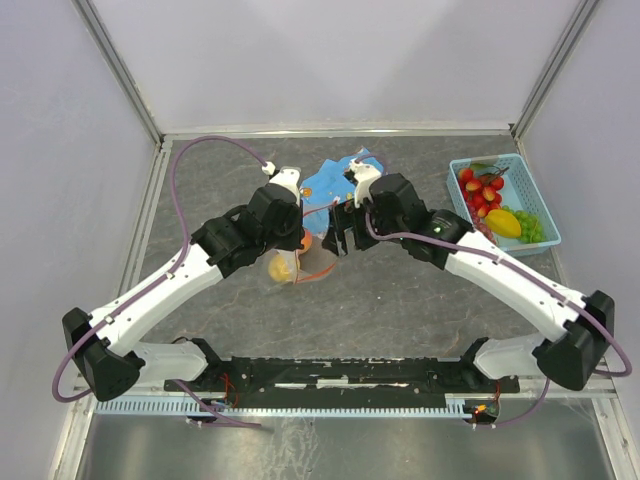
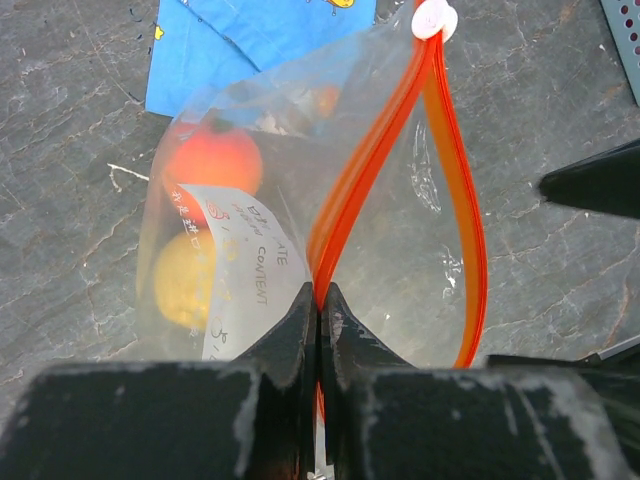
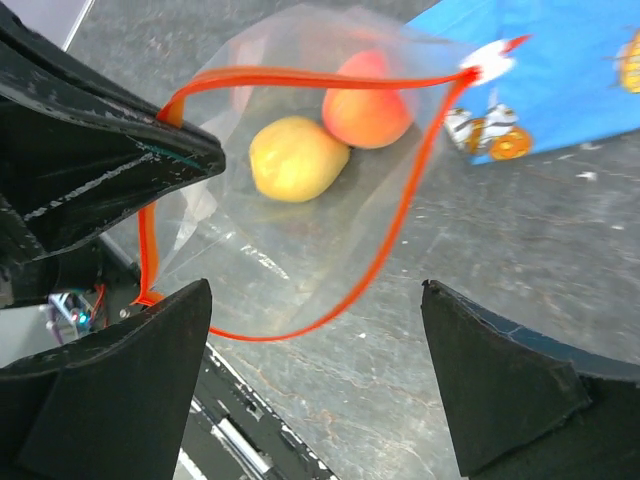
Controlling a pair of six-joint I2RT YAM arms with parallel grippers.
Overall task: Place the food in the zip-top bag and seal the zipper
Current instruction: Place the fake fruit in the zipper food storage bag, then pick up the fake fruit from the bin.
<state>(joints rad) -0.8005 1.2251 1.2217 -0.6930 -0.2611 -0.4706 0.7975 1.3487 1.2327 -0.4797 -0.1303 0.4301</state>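
The bag (image 3: 300,260) hangs from the left claw (image 2: 318,300), which is clenched on one side of the zipper (image 3: 300,78). The mouth gapes in a wide loop right under the right claw (image 3: 315,300). That claw is released and holds nothing. Two pieces are inside, an orange fruit (image 3: 368,100) and a lemon (image 3: 298,158), touching each other at the bottom of the bag, ahead of the left claw's tips.

So the filling looks partly done. The strawberries (image 1: 482,187), green grapes (image 1: 527,225) and a yellow piece (image 1: 503,223) lie in the basket (image 1: 455,170), well off to the right claw's outer side. These are left to move, by my reading, and then the zipper has to be closed along its whole length; no part of it is pressed together beyond the left claw's pinch.

The cloth (image 3: 560,80) lies flat on the counter (image 1: 400,290) beyond both claws, just past the bag.
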